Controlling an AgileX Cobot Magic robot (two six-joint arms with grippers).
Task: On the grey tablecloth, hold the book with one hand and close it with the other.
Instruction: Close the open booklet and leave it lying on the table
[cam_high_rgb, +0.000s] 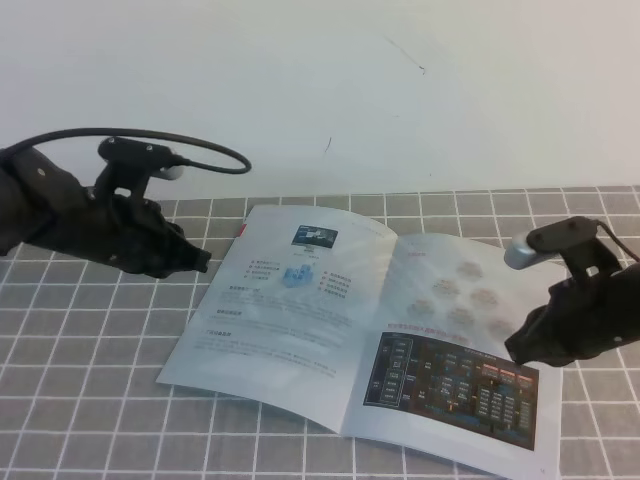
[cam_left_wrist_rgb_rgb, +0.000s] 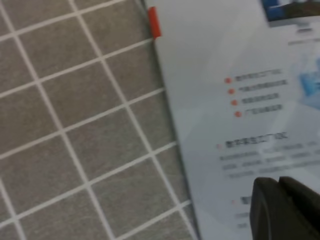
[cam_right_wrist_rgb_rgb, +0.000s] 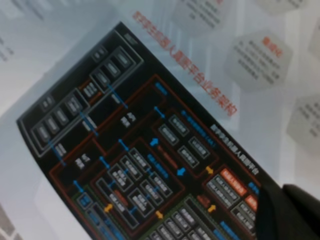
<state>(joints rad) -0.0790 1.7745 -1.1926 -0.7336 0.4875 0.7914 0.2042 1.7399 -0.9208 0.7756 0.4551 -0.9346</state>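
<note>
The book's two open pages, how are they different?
On the book, the left page is mostly white, with small text, orange dots and a blue picture; the right page has a big dark chart and pale rounded shapes. The left gripper is by the left page, the right gripper over the right. Both lie open.

1. The left arm (cam_high_rgb: 70, 215) reaches in low from the left edge of the tabletop, its black body angled toward the centre, with a cable looping above its wrist.
2. The left gripper (cam_high_rgb: 198, 260) ends in a dark tip pointing rightward; whether its jaws are parted or closed cannot be told.
3. In the left wrist view only dark fingertips (cam_left_wrist_rgb_rgb: 285, 210) show, at the lower right corner.
4. The right arm (cam_high_rgb: 590, 310) enters from the right edge, shorter, with a silver-grey fitting on top.
5. The right gripper (cam_high_rgb: 520, 348) points down and left; its jaw state is unclear.
6. The right wrist view shows a dark fingertip (cam_right_wrist_rgb_rgb: 287, 215) at the lower right.
</note>
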